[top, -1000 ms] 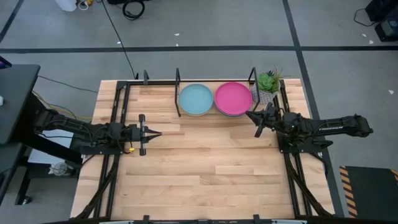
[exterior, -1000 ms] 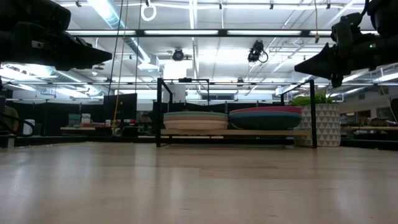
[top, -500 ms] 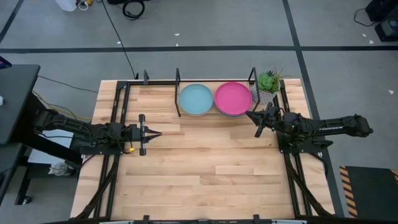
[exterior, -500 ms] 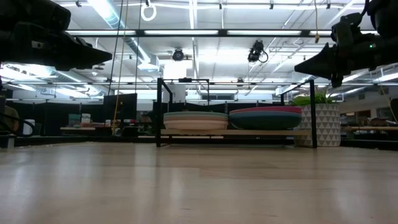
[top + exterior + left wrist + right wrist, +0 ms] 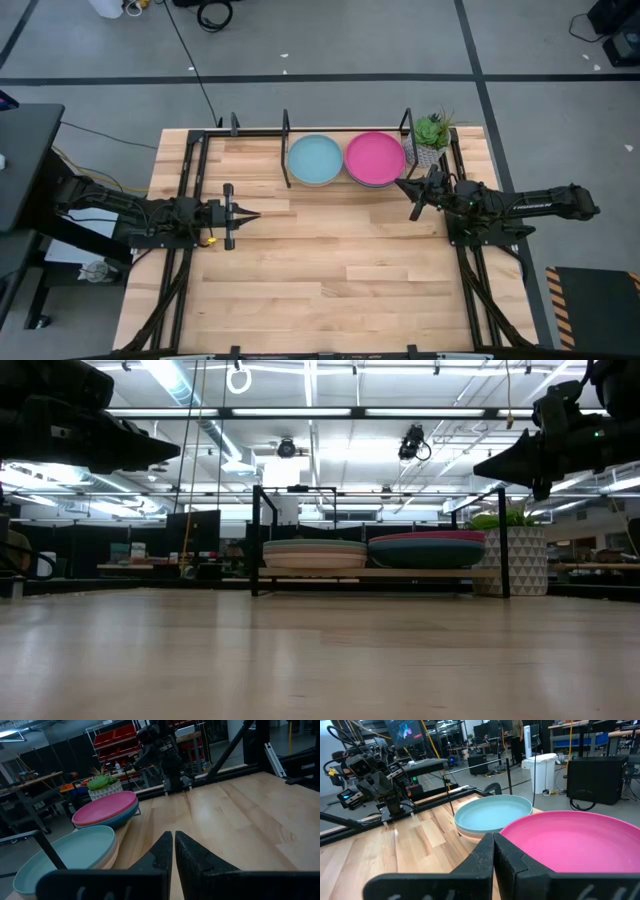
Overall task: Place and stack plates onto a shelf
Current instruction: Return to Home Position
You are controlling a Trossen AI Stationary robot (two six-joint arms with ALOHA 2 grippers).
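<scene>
Plates (image 5: 335, 162) are sitting in two stacks, just beside each other, on the shelf (image 5: 286, 125) at the counter's (image 5: 330, 280) far edge.

High view: only the top of each stack is showing, a light teal plate (image 5: 315, 159) on the left and a pink plate (image 5: 375, 158) on the right, both round, shallow and matt. Thin black rods are framing them, with an upright post at either end. A small potted plant (image 5: 432, 130) is standing just beside the pink stack. The left claw (image 5: 252, 215) is hanging over bare wooden planks, well apart from the shelf, fingers pressed together on nothing. The right claw (image 5: 403, 184) is hovering near the pink plate's front edge, likewise closed and empty.

Low view: both stacks are resting on the shelf's pale wooden floor. A pink rim is capping darker teal and blue layers. The left stack's layers are looking pale, and their separate colours are hard to make out. Both arms are being cut off at the upper corners.

Left wrist view: the two dark fingers are meeting along a hairline seam. A black shelf rod is crossing the light teal plate, hiding part of its rim. A blue plate is showing beneath the pink one.

Right wrist view: the fingers are meeting tip to tip, covering the pink plate's near rim. The plates beneath it are hidden. A cream edge is showing under the light teal plate.
</scene>
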